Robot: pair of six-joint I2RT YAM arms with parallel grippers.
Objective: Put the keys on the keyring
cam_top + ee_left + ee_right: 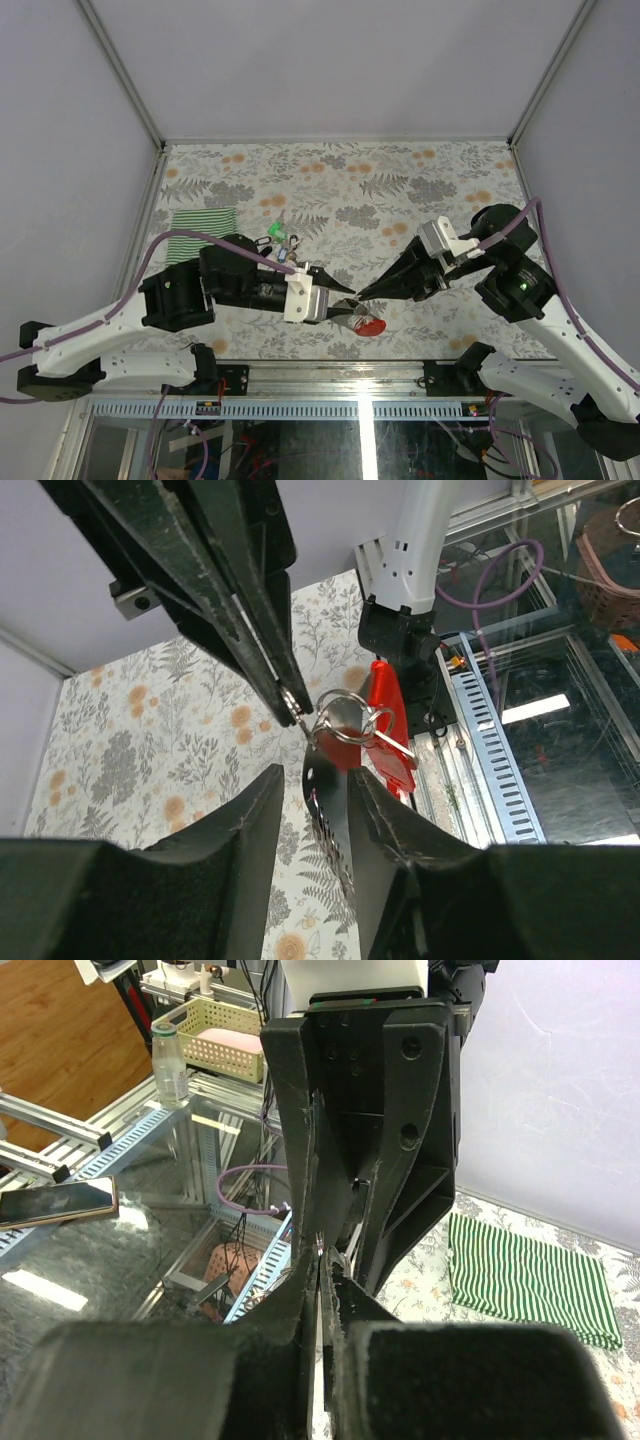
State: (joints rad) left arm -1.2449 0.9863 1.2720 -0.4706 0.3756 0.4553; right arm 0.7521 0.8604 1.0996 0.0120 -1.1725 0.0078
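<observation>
Right tool (pixel 294 708) pinches keyring (pixel 335 730); hold of left tool (pixel 314 782) unclear.

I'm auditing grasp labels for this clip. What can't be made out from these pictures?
Left wrist view: the keyring shows, but whether the left pincer really clamps the dark piece between its fingers is unclear.
Right wrist view: the right pincer with its own shut fingers, and the left pincer's body, hide the keyring.
Top view: the keys by the striped cloth are too small to count.
</observation>
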